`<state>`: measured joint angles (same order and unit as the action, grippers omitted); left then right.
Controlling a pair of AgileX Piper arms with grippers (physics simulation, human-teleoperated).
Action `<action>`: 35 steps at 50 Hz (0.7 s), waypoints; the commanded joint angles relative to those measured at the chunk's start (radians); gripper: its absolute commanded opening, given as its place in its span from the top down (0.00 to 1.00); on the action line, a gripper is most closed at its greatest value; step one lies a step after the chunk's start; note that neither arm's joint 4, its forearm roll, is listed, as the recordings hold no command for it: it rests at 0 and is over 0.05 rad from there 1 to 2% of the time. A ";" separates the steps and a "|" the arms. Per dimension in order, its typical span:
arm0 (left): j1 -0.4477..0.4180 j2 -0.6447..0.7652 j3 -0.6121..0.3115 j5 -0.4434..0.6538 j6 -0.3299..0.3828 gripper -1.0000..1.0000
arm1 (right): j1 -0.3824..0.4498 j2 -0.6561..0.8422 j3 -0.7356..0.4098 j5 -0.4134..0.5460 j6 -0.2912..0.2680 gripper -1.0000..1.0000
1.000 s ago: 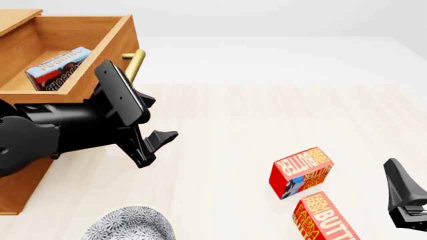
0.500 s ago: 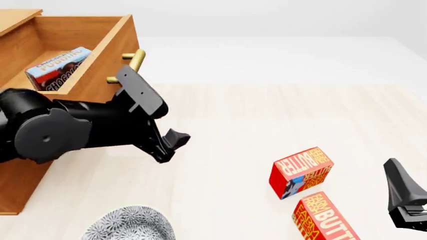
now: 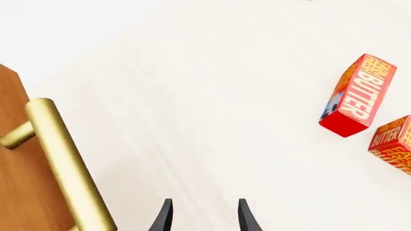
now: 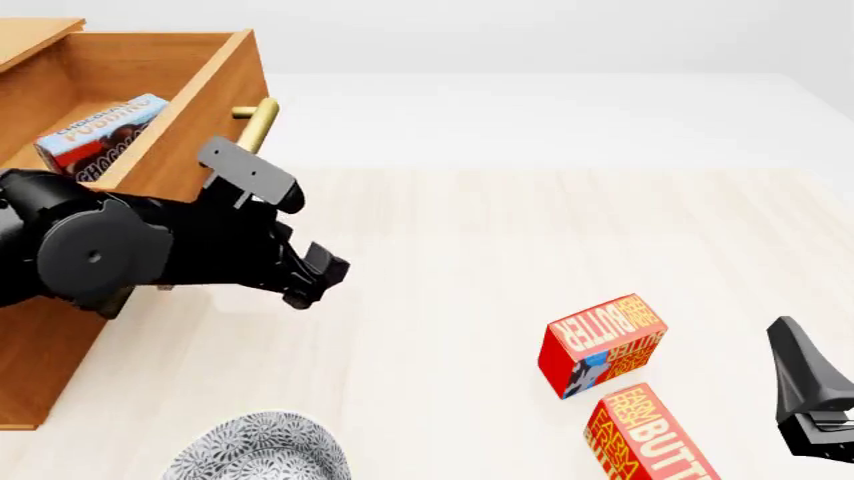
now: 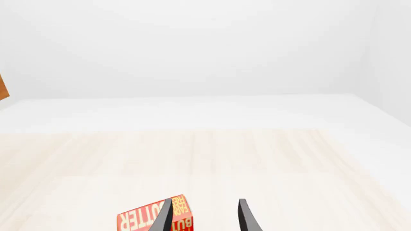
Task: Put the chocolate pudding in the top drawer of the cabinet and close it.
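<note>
Left black gripper (image 4: 318, 275) is hovering just in front of the orange-brown wooden cabinet (image 4: 40, 350), below and beside the brass bar handle (image 4: 254, 126) of the pulled-out top drawer (image 4: 200, 110). In the left wrist view its two dark fingertips (image 3: 165, 216) are standing apart with pale table showing between them, so it is spread and holding nothing; the brass handle (image 3: 64, 163) is running just beside them, though whether a finger is touching it is hard to say from these angles.

Inside the drawer's light wood interior, the small flat chocolate pudding box (image 4: 96, 135), with its light-blue face and dark-brown half, is lying tilted against the drawer's inner wall.

Right black gripper (image 4: 807, 395) is resting at the near right edge of the pale wooden table (image 4: 534, 230), well apart from the cabinet. Its fingertips (image 5: 246, 216) are likewise parted and empty, with a red butter box (image 5: 151, 219) showing just beyond them.

Two red butter boxes are lying on the table between the arms: one (image 4: 603, 343) tilted, the other (image 4: 647, 435) nearer the front edge. A grey patterned bowl (image 4: 260, 450) is sitting near the cabinet's front corner.
</note>
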<state>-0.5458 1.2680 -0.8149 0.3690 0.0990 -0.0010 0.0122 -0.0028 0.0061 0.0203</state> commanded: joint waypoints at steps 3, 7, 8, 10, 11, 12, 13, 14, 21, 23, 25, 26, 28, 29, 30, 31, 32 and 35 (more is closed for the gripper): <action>0.055 -0.011 0.009 0.004 -0.017 0.00 | 0.000 0.000 0.000 0.000 0.000 0.00; 0.084 -0.003 0.026 -0.022 -0.008 0.00 | 0.000 0.000 0.000 0.000 0.000 0.00; 0.084 -0.003 0.026 -0.022 -0.008 0.00 | 0.000 0.000 0.000 0.000 0.000 0.00; 0.113 -0.007 0.038 -0.030 -0.003 0.00 | 0.000 0.000 0.000 0.000 0.000 0.00; 0.113 -0.007 0.038 -0.030 -0.003 0.00 | 0.000 0.000 0.000 0.000 0.000 0.00; 0.126 -0.011 0.040 -0.031 -0.002 0.00 | 0.000 0.000 0.000 0.000 0.000 0.00; 0.126 -0.011 0.040 -0.031 -0.002 0.00 | 0.000 0.000 0.000 0.000 0.000 0.00; 0.124 -0.012 0.036 -0.029 -0.010 0.00 | 0.000 0.000 0.000 0.000 0.000 0.00; 0.158 -0.034 0.029 -0.015 -0.010 0.00 | 0.000 0.000 0.000 0.000 0.000 0.00; 0.170 -0.043 0.036 -0.017 0.000 0.00 | 0.000 0.000 0.000 0.000 0.000 0.00; 0.178 -0.042 0.039 -0.017 -0.007 0.00 | 0.000 0.000 0.000 0.000 0.000 0.00; 0.180 -0.043 0.041 -0.018 -0.005 0.00 | 0.000 0.000 0.000 0.000 0.000 0.00; 0.195 -0.053 0.043 -0.014 -0.004 0.00 | 0.000 0.000 0.000 0.000 0.000 0.00; 0.198 -0.055 0.041 -0.011 -0.007 0.00 | 0.000 0.000 0.000 0.000 0.000 0.00; 0.207 -0.063 0.042 -0.008 0.000 0.00 | 0.000 0.000 0.000 0.000 0.000 0.00; 0.207 -0.063 0.042 -0.008 0.000 0.00 | 0.000 0.000 0.000 0.000 0.000 0.00; 0.207 -0.066 0.039 -0.005 -0.003 0.00 | 0.000 0.000 0.000 0.000 0.000 0.00; 0.226 -0.081 0.042 0.001 0.003 0.00 | 0.000 0.000 0.000 0.000 0.000 0.00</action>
<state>-0.3704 1.2199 -0.7780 0.3587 0.0954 -0.0010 0.0122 -0.0028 0.0061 0.0201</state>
